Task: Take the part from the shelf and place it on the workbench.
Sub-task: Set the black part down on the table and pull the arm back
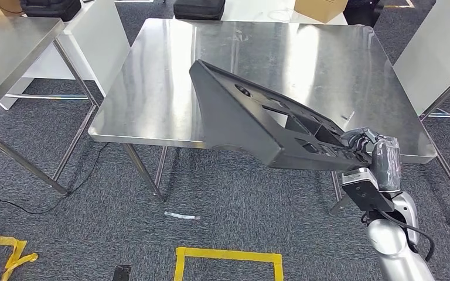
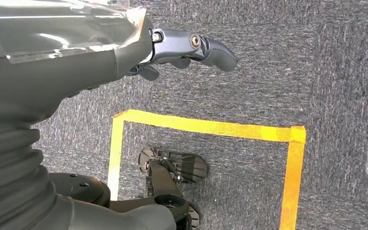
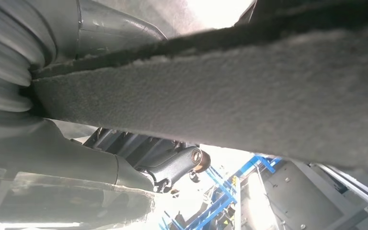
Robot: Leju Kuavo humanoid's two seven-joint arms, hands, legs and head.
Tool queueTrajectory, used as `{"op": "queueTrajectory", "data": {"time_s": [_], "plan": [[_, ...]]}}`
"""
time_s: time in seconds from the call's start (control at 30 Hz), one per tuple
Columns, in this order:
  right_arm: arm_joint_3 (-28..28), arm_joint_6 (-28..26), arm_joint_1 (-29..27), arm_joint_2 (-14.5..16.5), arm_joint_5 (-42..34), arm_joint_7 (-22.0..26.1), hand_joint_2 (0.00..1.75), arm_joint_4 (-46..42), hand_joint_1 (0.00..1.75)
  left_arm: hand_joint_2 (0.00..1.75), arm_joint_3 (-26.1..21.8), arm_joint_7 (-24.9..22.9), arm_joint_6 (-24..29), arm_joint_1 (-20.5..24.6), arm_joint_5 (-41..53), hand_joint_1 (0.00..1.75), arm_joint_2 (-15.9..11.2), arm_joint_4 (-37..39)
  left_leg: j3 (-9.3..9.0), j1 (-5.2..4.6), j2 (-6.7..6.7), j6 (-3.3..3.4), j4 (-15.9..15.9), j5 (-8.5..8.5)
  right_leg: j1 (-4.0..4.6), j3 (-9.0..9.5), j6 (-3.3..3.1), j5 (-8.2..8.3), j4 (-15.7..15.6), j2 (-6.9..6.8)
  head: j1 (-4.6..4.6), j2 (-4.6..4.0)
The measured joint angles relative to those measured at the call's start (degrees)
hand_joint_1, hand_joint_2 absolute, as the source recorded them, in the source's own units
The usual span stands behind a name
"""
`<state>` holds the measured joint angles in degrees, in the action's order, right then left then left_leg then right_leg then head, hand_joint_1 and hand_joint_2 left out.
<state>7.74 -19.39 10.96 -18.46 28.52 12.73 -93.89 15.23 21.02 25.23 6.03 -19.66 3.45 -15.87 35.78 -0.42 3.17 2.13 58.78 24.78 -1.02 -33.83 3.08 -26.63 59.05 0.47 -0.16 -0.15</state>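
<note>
A large black plastic part [image 1: 258, 120], a long panel with cut-outs, hangs tilted over the near edge of the steel workbench [image 1: 152, 88]. My right hand [image 1: 366, 153] grips its near right end, fingers wrapped over the edge. In the right wrist view the part's felt-lined underside [image 3: 249, 100] lies right against the hand [image 3: 172, 170]. My left hand [image 2: 187, 50] hangs over the carpet with its fingers apart and nothing in it.
A second steel table [image 1: 6, 52] stands at the left and another table's legs [image 1: 445, 99] at the right. Yellow tape [image 1: 228, 257] marks a square on the grey carpet. Boxes and a black case [image 1: 199, 9] sit beyond the workbench.
</note>
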Motion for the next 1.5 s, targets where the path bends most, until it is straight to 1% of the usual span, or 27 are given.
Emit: {"op": "queueTrajectory", "data": {"time_s": [0.17, 0.33, 0.43, 0.47, 0.5, 0.53, 0.6, 0.63, 0.67, 0.7, 0.77, 0.8, 0.83, 0.87, 0.93, 0.97, 1.0, 1.07, 1.13, 1.2, 1.23, 1.27, 1.33, 1.37, 1.4, 1.47, 1.5], "plan": [[0.50, 0.00, 0.04, 0.18, 0.23, -0.01, 1.75, 0.06, 1.75, 1.75, 0.00, -0.08, 0.03, -0.01, -0.11, 0.00, -0.03, 0.00, 0.08, -0.29, 0.00, 0.17, 0.23, 0.10, -0.34, 0.04, 0.06, 0.03, -0.11, 0.00, -0.02, 0.00], [0.69, 0.00, 0.00, 0.37, 0.39, -0.03, 1.75, 0.06, 1.75, 1.75, 0.00, -0.23, 0.07, -0.01, -0.12, 0.00, -0.09, 0.00, 0.23, -0.55, -0.01, 0.77, 0.53, 0.43, -0.60, 0.11, 0.19, 0.06, -0.33, 0.00, -0.02, 0.00], [0.69, 0.00, -0.24, 0.35, 0.40, -0.09, 1.75, 0.07, 1.75, 1.75, 0.00, -0.24, 0.14, -0.05, -0.12, 0.00, -0.15, 0.01, -0.25, -0.50, 0.05, 1.83, -0.64, 1.04, -0.58, 0.26, 1.31, 0.88, 0.39, 0.03, -0.02, 0.00], [0.70, 0.00, -0.34, 0.34, 0.41, -0.12, 1.75, 0.06, 1.75, 1.75, 0.00, -0.25, 0.17, -0.09, -0.12, 0.00, -0.15, 0.01, -0.92, -0.39, 0.04, 2.23, -1.14, 1.22, -0.54, 0.06, 1.56, 0.86, 1.23, 0.01, 0.02, -0.01], [0.69, 0.00, -0.40, 0.30, 0.43, -0.15, 1.75, 0.04, 1.75, 1.75, 0.00, -0.26, 0.24, -0.11, -0.12, 0.00, -0.15, 0.01, -1.77, -0.31, 0.02, 2.57, -1.38, 1.32, -0.54, -0.64, 1.48, 0.25, 2.60, -0.01, 0.08, -0.01], [0.68, 0.00, -0.44, 0.25, 0.44, -0.17, 1.75, 0.04, 1.75, 1.75, 0.00, -0.27, 0.32, -0.13, -0.12, 0.00, -0.14, 0.01, -2.47, -0.23, -0.04, 2.85, -1.51, 1.39, -0.56, -1.96, 1.11, -0.89, 4.99, -0.04, 0.12, -0.01], [0.67, 0.01, -0.71, 0.17, 0.48, -0.26, 1.75, 0.04, 1.75, 1.75, 0.01, -0.27, 0.49, -0.20, -0.12, 0.00, -0.09, 0.01, -3.06, -0.22, -0.18, 3.02, -1.50, 1.85, -0.65, -5.98, 0.57, -3.48, 12.02, -0.05, 0.20, -0.01], [0.67, 0.01, -0.96, 0.14, 0.49, -0.31, 1.75, 0.05, 1.75, 1.75, 0.02, -0.27, 0.53, -0.29, -0.13, 0.00, -0.05, 0.02, -3.30, -0.17, -0.22, 2.91, -1.48, 2.13, -0.77, -7.89, 0.77, -4.15, 14.69, -0.05, 0.19, -0.01], [0.67, 0.02, -1.24, 0.14, 0.52, -0.36, 1.75, 0.05, 1.75, 1.75, 0.03, -0.27, 0.57, -0.41, -0.13, 0.00, -0.02, 0.02, -3.62, -0.07, -0.21, 2.70, -1.44, 2.49, -0.95, -9.00, 1.21, -4.08, 15.66, -0.06, 0.19, -0.01], [0.66, 0.02, -1.48, 0.13, 0.55, -0.38, 1.75, 0.06, 1.75, 1.75, 0.04, -0.27, 0.60, -0.53, -0.13, 0.00, 0.00, 0.02, -4.08, 0.11, -0.15, 2.40, -1.41, 2.90, -1.24, -8.90, 1.97, -3.16, 14.30, -0.08, 0.19, -0.01], [0.66, 0.02, -1.80, 0.10, 0.59, -0.37, 1.75, 0.09, 1.75, 1.75, 0.04, -0.27, 0.63, -0.70, -0.12, 0.00, -0.05, 0.04, -5.10, 0.46, -0.04, 1.49, -1.23, 4.01, -2.07, -6.25, 3.99, 0.39, 6.94, -0.16, 0.29, 0.00], [0.66, 0.02, -1.93, 0.10, 0.58, -0.37, 1.75, 0.13, 1.75, 1.75, 0.05, -0.29, 0.64, -0.75, -0.12, 0.00, -0.10, 0.05, -5.66, 0.57, -0.01, 0.96, -1.03, 4.75, -2.30, -4.84, 4.46, 1.56, 3.39, -0.27, 0.39, -0.01], [0.68, 0.03, -2.07, 0.11, 0.58, -0.37, 1.75, 0.14, 1.75, 1.75, 0.06, -0.31, 0.66, -0.74, -0.12, 0.00, -0.15, 0.07, -6.00, 0.59, -0.01, 0.45, -0.90, 5.50, -2.26, -3.72, 4.15, 2.18, 1.09, -0.32, 0.43, -0.01], [0.65, 0.03, -2.25, 0.11, 0.60, -0.42, 1.75, 0.13, 1.75, 1.75, 0.08, -0.34, 0.68, -0.72, -0.11, 0.00, -0.21, 0.08, -6.36, 0.63, -0.02, -0.02, -0.80, 6.13, -2.13, -3.04, 3.31, 2.17, 0.01, -0.32, 0.46, -0.01], [0.54, 0.04, -2.43, 0.04, 0.75, -0.56, 1.75, -0.11, 1.75, 1.75, 0.19, -0.39, 0.71, -0.53, -0.08, 0.00, -0.20, 0.05, -6.89, 0.91, -0.15, -0.59, -0.40, 6.63, -1.64, -2.00, 0.95, 1.03, 0.09, -0.15, 0.26, 0.00], [0.42, 0.04, -2.49, -0.04, 0.84, -0.68, 1.75, -0.36, 1.75, 1.75, 0.30, -0.40, 0.72, -0.39, -0.02, 0.00, -0.19, 0.04, -6.56, 1.09, -0.57, -0.82, 0.80, 6.18, -1.64, -1.32, 0.20, 0.58, 0.05, -0.09, 0.22, -0.01], [0.34, 0.04, -2.48, -0.11, 0.93, -0.75, 1.75, -0.61, 1.75, 1.75, 0.44, -0.41, 0.72, -0.22, 0.04, 0.00, -0.15, 0.02, -5.30, 1.19, -1.18, -1.02, 3.23, 5.41, -1.56, -0.47, -0.40, 0.04, -0.03, -0.10, 0.15, -0.01], [0.25, 0.03, -2.62, -0.17, 1.13, -0.92, 1.75, -1.01, 1.75, 1.75, 0.76, -0.44, 0.72, -0.07, 0.13, 0.00, -0.05, 0.00, -0.14, 1.25, -2.45, -1.43, 10.71, 4.89, -1.35, 1.58, -1.29, -1.47, -0.21, -0.24, 0.03, -0.01], [0.26, 0.03, -2.90, -0.15, 1.34, -1.06, 1.75, -1.14, 1.75, 1.75, 0.92, -0.54, 0.72, -0.23, 0.14, 0.00, 0.02, 0.01, 5.64, 1.22, -2.84, -1.61, 16.17, 7.90, -1.17, 3.74, -1.64, -3.37, -0.29, -0.35, -0.05, 0.00], [0.27, 0.03, -3.15, -0.15, 1.43, -1.17, 1.75, -1.22, 1.75, 1.75, 0.95, -0.64, 0.72, -0.40, 0.14, 0.00, -0.01, 0.02, 9.00, 1.11, -2.87, -1.38, 15.73, 11.01, -1.13, 6.26, -1.70, -5.40, -0.34, -0.27, -0.06, 0.00], [0.27, 0.03, -3.21, -0.14, 1.43, -1.20, 1.75, -1.25, 1.75, 1.75, 0.95, -0.67, 0.72, -0.43, 0.14, 0.00, -0.06, 0.02, 9.69, 0.96, -2.90, -1.08, 13.43, 10.66, -1.16, 7.68, -1.66, -6.49, -0.41, -0.22, -0.06, 0.00], [0.28, 0.03, -3.28, -0.13, 1.43, -1.21, 1.75, -1.25, 1.75, 1.75, 0.96, -0.69, 0.73, -0.46, 0.14, 0.00, -0.14, 0.03, 9.89, 0.70, -2.95, -0.60, 10.01, 7.85, -1.19, 8.97, -1.57, -7.61, -0.58, -0.18, -0.08, 0.00], [0.33, 0.04, -3.52, -0.03, 1.42, -1.22, 1.75, -1.25, 1.75, 1.75, 0.96, -0.74, 0.73, -0.65, 0.14, 0.00, -0.46, 0.13, 9.45, -0.03, -2.81, 0.48, 3.77, -1.75, -1.16, 11.30, -1.05, -9.62, -1.33, 0.00, -0.12, -0.01], [0.36, 0.05, -3.67, 0.02, 1.42, -1.25, 1.75, -1.30, 1.75, 1.75, 0.97, -0.77, 0.74, -0.71, 0.14, 0.00, -0.58, 0.16, 9.02, -0.38, -2.72, 0.83, 1.98, -5.27, -1.12, 12.20, -0.69, -10.25, -2.25, 0.08, -0.20, -0.01], [0.38, 0.06, -3.76, 0.04, 1.44, -1.28, 1.75, -1.40, 1.75, 1.75, 0.99, -0.79, 0.76, -0.73, 0.14, 0.00, -0.64, 0.16, 8.49, -0.61, -2.63, 1.14, 1.13, -6.68, -1.03, 13.19, -0.03, -10.18, -2.93, 0.18, -0.28, -0.01], [0.28, 0.04, -3.66, -0.03, 1.46, -1.32, 1.75, -1.76, 1.75, 1.75, 1.04, -0.77, 0.81, -0.57, 0.20, 0.00, -0.58, 0.06, 6.51, -0.82, -2.52, 1.63, -0.24, -5.41, -0.97, 13.85, 1.42, -8.46, -2.57, 0.17, -0.38, 0.00], [0.23, 0.03, -3.61, -0.07, 1.46, -1.32, 1.75, -1.88, 1.75, 1.75, 1.06, -0.74, 0.84, -0.51, 0.23, 0.00, -0.54, 0.03, 5.19, -0.78, -2.39, 2.04, -1.18, -4.89, -0.86, 12.79, 1.84, -7.11, -0.02, 0.12, -0.43, -0.01]]}}
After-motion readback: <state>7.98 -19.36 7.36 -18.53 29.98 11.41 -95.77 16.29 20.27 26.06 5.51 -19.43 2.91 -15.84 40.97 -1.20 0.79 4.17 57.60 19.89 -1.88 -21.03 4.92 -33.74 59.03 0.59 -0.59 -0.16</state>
